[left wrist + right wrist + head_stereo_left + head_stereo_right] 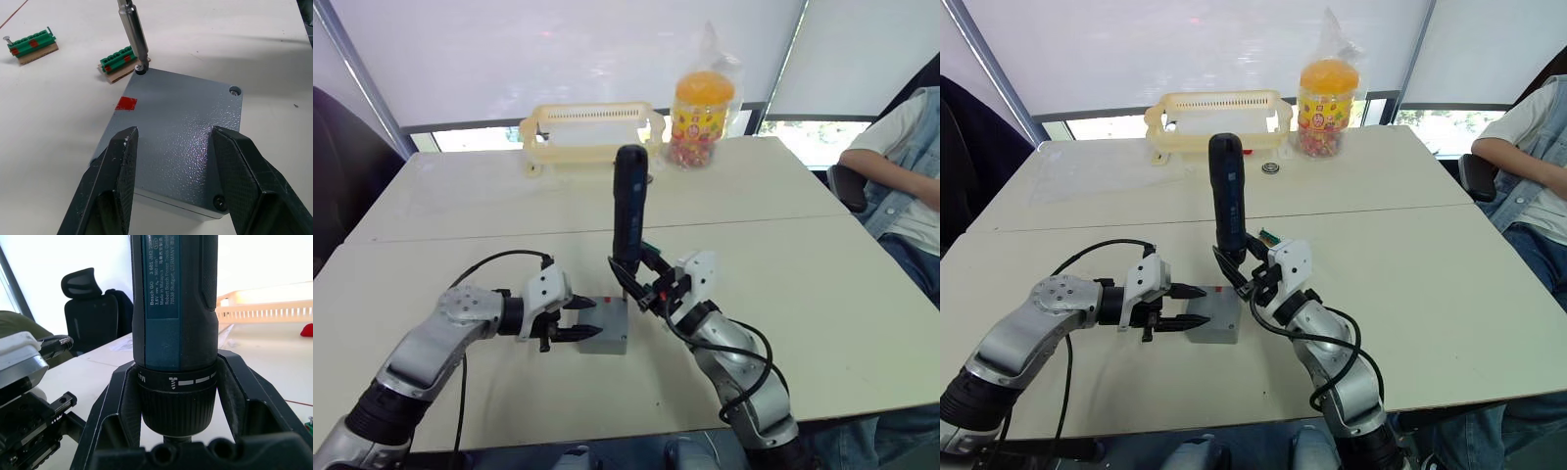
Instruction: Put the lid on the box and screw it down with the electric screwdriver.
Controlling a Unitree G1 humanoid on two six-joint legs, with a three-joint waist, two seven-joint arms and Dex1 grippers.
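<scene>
Lid (181, 132) seated on box (604, 338), near-centre tabletop (822, 294); right gripper (646, 284) fingers clamped on upright electric screwdriver (628, 211), bit in far-right corner screw; left gripper (570, 319) fingers spread, over lid ungripped: box may twist, bit may slip.

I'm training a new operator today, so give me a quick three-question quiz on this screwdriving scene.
1. True or false: the lid already sits on the box.
2. Which gripper holds the electric screwdriver?
3. The bit rests at: A) the lid's centre, B) a corner screw hole, C) the table.

Key: 1 true. 2 The right gripper; the left gripper is over the box, open. 3 B.
</scene>
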